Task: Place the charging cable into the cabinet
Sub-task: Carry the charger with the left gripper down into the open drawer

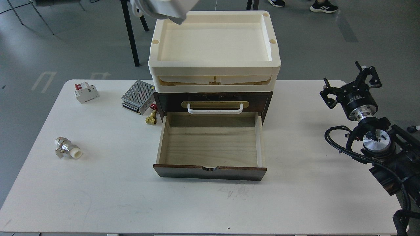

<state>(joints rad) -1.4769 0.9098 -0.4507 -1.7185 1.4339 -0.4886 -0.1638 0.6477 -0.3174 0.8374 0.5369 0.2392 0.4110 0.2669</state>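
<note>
**Cable seen at the top edge, above the cabinet's tray**

The charging cable (165, 7) is being shown only in part at the top edge of the head view: a smooth white rectangular block with a loop of thick white cord at its left, blurred, sitting in the frame over the back left corner of the cream tray. The left tool is not being shown, so its grip cannot be told. The right tool (351, 83), a black two-fingered part at the right side of the table (98, 196), is being held with its fingers spread apart and nothing between them.

The cabinet (213, 101) is being seen as a dark brown wooden unit with a brass plate, a white handle and a moulded cream plastic top. Its lower drawer (210, 147) is standing pulled out, its pale grained wood interior bare.

A perforated metal box (137, 96), a small brass fitting (151, 119), a white breaker with a red switch (86, 92) and a metal-and-white coupling (67, 149) are lying on the matte white table.
</note>
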